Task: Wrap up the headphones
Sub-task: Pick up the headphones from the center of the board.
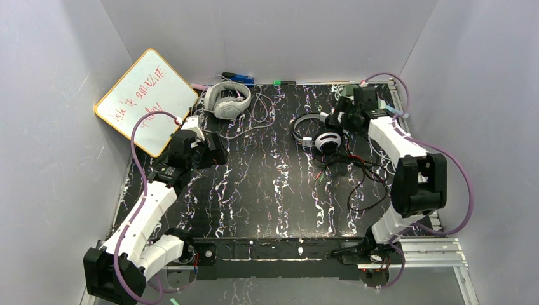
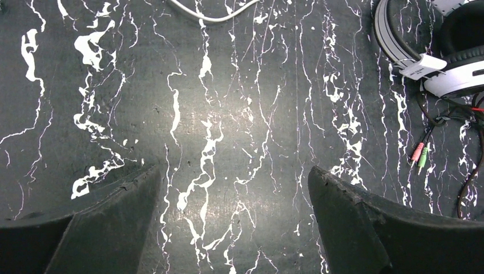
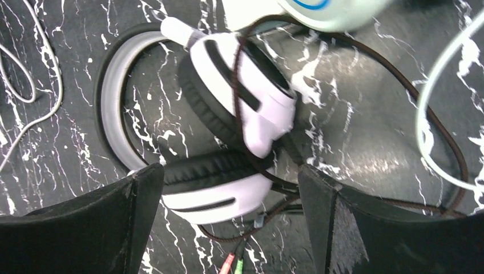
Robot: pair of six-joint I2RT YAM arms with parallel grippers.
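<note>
The black-and-white headset (image 1: 322, 136) is located right of centre in the upper half of the top view, lying flat on the table (image 1: 267, 190) with its earcups folded toward each other. Its black cable (image 1: 363, 185) is spread in loose loops toward the lower right, and the pink and green plugs (image 3: 231, 262) lie at the bottom edge of the right wrist view. The right gripper (image 3: 230, 170) is positioned directly above this headset with its fingers spread wide, one on each side of the lower earcup; whether contact is made cannot be determined. The mint-green headset (image 3: 319, 11) is visible only in part at the top edge of the right wrist view, and its pale cable (image 3: 425, 114) curves down the right side. The grey-white headset (image 1: 227, 100) rests at the upper centre-left of the top view, with its grey cable (image 1: 260, 114) coiled loosely beside it. The left gripper (image 2: 237, 177) is held over bare table at centre-left, fingers spread wide with nothing between them. A whiteboard (image 1: 147, 98) leans at the upper left.
</note>
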